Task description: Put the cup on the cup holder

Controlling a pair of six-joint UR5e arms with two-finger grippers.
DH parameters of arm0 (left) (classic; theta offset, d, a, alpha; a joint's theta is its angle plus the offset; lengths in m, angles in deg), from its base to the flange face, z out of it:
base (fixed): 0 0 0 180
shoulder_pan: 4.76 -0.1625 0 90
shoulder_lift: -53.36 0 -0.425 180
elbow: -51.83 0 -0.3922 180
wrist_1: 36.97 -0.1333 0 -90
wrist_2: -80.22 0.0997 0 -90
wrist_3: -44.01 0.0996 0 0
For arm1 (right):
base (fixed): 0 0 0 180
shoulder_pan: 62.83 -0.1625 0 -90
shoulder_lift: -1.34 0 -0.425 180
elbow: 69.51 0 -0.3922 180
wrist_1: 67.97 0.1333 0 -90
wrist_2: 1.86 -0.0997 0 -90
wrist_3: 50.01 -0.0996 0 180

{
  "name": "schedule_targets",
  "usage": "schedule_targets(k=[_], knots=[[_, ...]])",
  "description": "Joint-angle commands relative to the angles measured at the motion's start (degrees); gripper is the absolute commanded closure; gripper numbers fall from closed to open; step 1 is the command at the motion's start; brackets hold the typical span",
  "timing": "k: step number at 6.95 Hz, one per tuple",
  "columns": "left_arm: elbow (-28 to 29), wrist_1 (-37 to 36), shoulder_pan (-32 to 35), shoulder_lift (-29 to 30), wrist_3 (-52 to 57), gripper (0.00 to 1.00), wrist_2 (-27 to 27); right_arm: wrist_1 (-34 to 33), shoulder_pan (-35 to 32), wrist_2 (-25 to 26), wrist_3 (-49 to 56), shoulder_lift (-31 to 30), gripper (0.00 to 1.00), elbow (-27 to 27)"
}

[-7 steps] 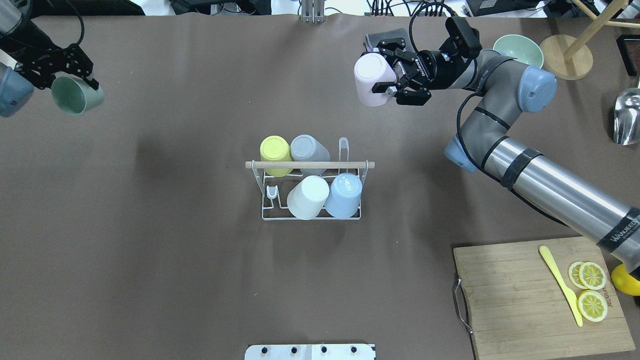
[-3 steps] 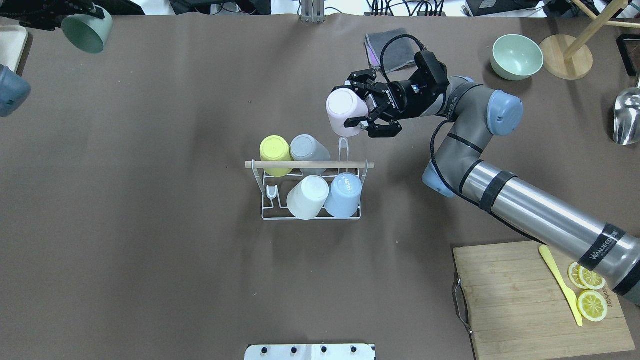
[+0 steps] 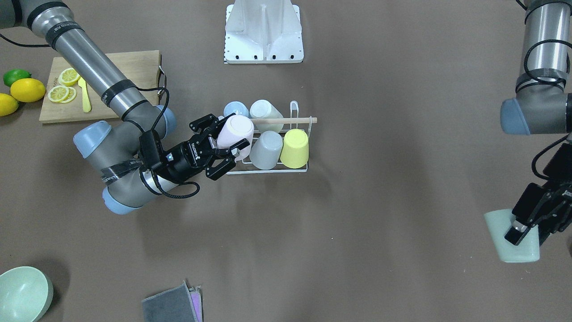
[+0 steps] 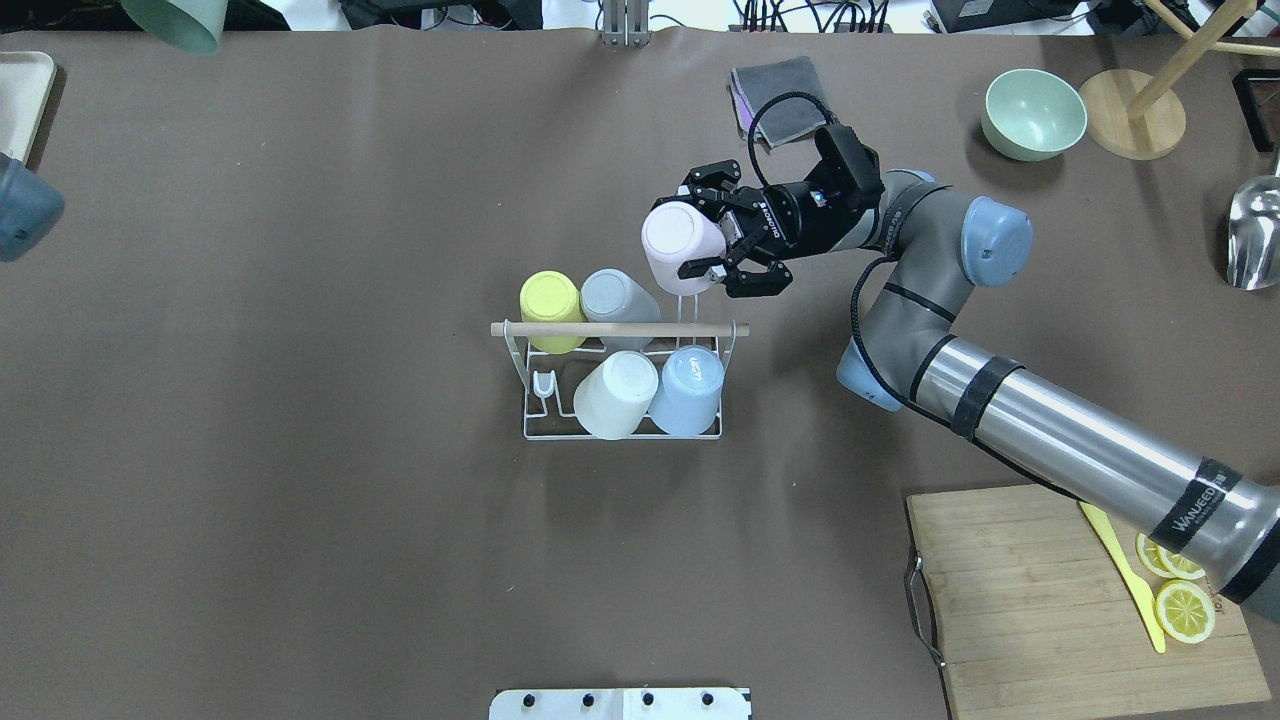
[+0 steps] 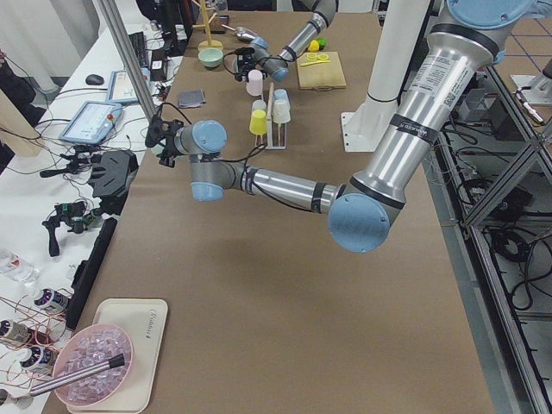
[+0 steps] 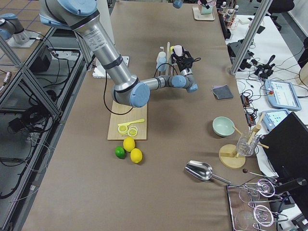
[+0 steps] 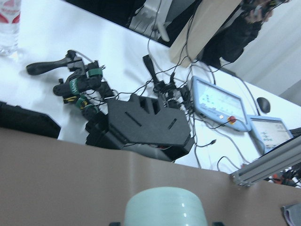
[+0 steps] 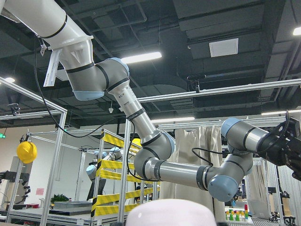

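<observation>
The cup holder [image 4: 620,329], a white wire rack with a wooden rod, stands mid-table and carries a yellow [image 4: 551,308], a grey [image 4: 615,298], a white [image 4: 615,392] and a blue cup [image 4: 690,385]. My right gripper [image 4: 703,234] is shut on a pink cup [image 4: 675,240], held bottom-up just over the rack's far right prong [image 4: 686,292]; it also shows in the front view [image 3: 235,130]. My left gripper [image 3: 522,229] is shut on a pale green cup [image 3: 509,239] far off at the table's left far corner, at the overhead view's top edge [image 4: 175,20].
A cutting board [image 4: 1040,600] with lemon slices and a yellow knife lies at the near right. A green bowl [image 4: 1033,112], a grey cloth [image 4: 775,85], a wooden stand [image 4: 1130,125] and a metal scoop [image 4: 1255,230] sit at the far right.
My right gripper has carried the pink cup left and nearer, down to the rack's far right prong. My left gripper has carried the green cup further away, to the view's top edge.
</observation>
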Motion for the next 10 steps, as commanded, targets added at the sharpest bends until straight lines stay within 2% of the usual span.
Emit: schedule_targets(k=[1, 2, 3, 5, 6, 8, 9, 10], knots=[[-6.1, 6.9, -7.7, -3.6, 1.5, 1.00, 13.1, 0.0, 0.4, 0.2, 0.0, -0.5, 0.60, 0.1], [-6.2, 11.9, -10.7, -3.8, 1.6, 1.00, 18.8, 0.0, 0.4, 0.2, -0.2, -0.5, 0.28, 0.0], [-8.3, 16.2, -12.2, -4.7, 4.8, 1.00, 22.3, 0.0, 0.4, -0.2, -0.3, -0.2, 0.00, 0.0], [-13.6, 23.2, -18.0, -6.8, 12.8, 1.00, 30.5, 0.2, -0.5, -0.3, -0.2, 0.4, 0.00, -0.1], [-15.8, 27.1, -21.6, -8.6, 17.9, 1.00, 32.8, 0.2, -0.8, -0.2, -0.2, 0.4, 0.00, -0.1], [-15.7, 28.1, -30.0, -8.6, 22.3, 1.00, 36.5, 0.1, -3.1, -0.4, -0.7, 0.7, 0.00, -0.2], [-15.6, 28.1, -38.2, -8.1, 27.5, 1.00, 42.8, 0.0, -5.0, -0.4, -3.6, 0.5, 0.01, -0.3], [-14.5, 28.1, -46.9, -5.7, 32.4, 1.00, 51.4, -0.2, -7.3, -0.2, -10.8, -0.1, 0.01, -0.8]])
